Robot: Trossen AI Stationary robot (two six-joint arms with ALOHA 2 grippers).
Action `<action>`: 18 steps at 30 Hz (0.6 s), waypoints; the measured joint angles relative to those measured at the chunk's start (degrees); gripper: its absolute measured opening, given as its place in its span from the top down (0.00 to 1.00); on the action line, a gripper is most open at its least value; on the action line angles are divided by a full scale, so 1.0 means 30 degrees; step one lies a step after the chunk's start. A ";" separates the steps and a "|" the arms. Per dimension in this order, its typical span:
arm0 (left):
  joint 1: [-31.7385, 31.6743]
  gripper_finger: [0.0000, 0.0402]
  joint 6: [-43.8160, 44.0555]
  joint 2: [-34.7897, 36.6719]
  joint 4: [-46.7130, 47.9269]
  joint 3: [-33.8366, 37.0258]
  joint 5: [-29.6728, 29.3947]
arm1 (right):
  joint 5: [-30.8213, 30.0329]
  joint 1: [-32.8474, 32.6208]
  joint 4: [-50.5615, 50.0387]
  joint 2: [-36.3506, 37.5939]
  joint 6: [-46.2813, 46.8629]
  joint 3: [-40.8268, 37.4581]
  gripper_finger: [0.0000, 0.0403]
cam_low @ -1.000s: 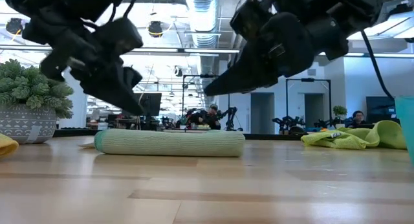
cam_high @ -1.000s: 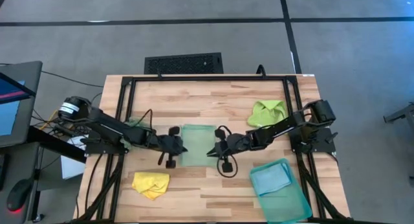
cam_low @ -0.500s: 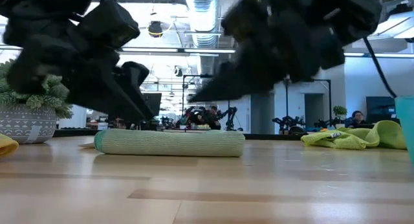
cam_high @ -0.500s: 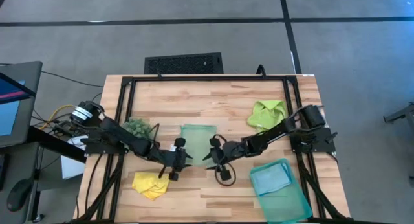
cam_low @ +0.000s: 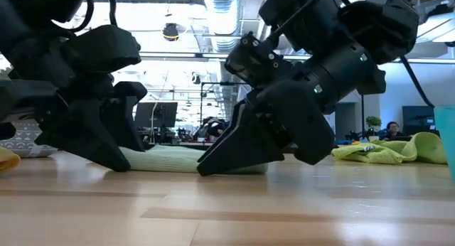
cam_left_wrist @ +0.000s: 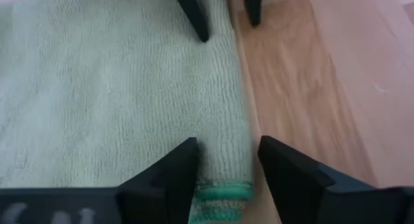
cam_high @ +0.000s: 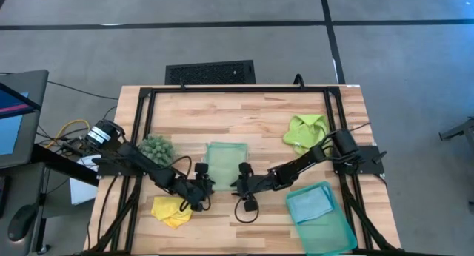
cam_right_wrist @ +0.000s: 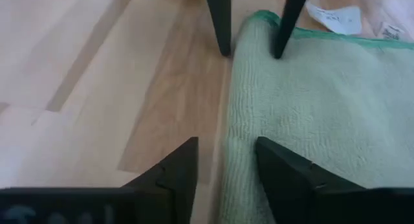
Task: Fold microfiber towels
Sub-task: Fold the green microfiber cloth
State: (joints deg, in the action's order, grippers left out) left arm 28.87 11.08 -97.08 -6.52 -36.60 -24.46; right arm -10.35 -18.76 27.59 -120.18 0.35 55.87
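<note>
Both arms are now low at the near edge of the pale green towel (cam_high: 224,163), where a second ago they hung higher at its left and right sides. The left claw (cam_high: 198,194) sits at the towel's near left corner and the right claw (cam_high: 241,189) at its near right corner. The low view shows both claws down at the wood, tips at the cloth.

Both claws have opened from a nearly shut pinch to a modest gap. In the left wrist view the left claw's fingers (cam_left_wrist: 178,175) straddle the towel's near edge, one on the cloth and one beside it. In the right wrist view the right claw's fingers (cam_right_wrist: 181,172) straddle the same edge in the same way. Neither has closed on the cloth yet.

I judge this to be the set-up for a fold: pinch the two near corners, then carry them over toward the far edge. The towel lies flat in the middle of the table (cam_high: 252,112), already a narrow rectangle.

The other towels wait around it. The lime towel (cam_high: 305,130) is bunched at the far right and the yellow towel (cam_high: 172,210) is crumpled at the near left. The blue towel (cam_high: 311,204) lies folded in the tray (cam_high: 333,235) at the near right. The fuzzy green clump (cam_high: 156,146) sits left of the work.
</note>
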 joint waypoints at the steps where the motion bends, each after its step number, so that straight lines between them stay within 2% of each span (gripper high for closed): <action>1: 0.0094 0.60 0.0003 -0.0069 -0.0001 0.0000 0.0019 | -0.0040 -0.0002 -0.0107 0.0002 0.0019 0.0011 0.59; 6: 0.0484 0.68 -0.0140 -0.0414 -0.0036 0.0000 -0.0010 | -0.0118 0.0014 -0.0838 0.0323 -0.0092 -0.0020 0.72; 14: 0.0718 0.87 0.0215 0.0059 -0.0049 -0.0081 0.0678 | 0.0379 0.0032 -0.1171 0.0404 -0.0105 -0.0006 0.94; 18: 0.0755 0.96 0.0219 0.0147 -0.0124 -0.0582 0.1600 | 0.1432 -0.0226 -0.2027 0.1017 -0.0083 -0.0057 0.98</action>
State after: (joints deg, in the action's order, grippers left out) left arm 31.14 11.74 -96.64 -6.90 -38.34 -19.66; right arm -6.06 -19.44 21.51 -117.13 0.10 55.70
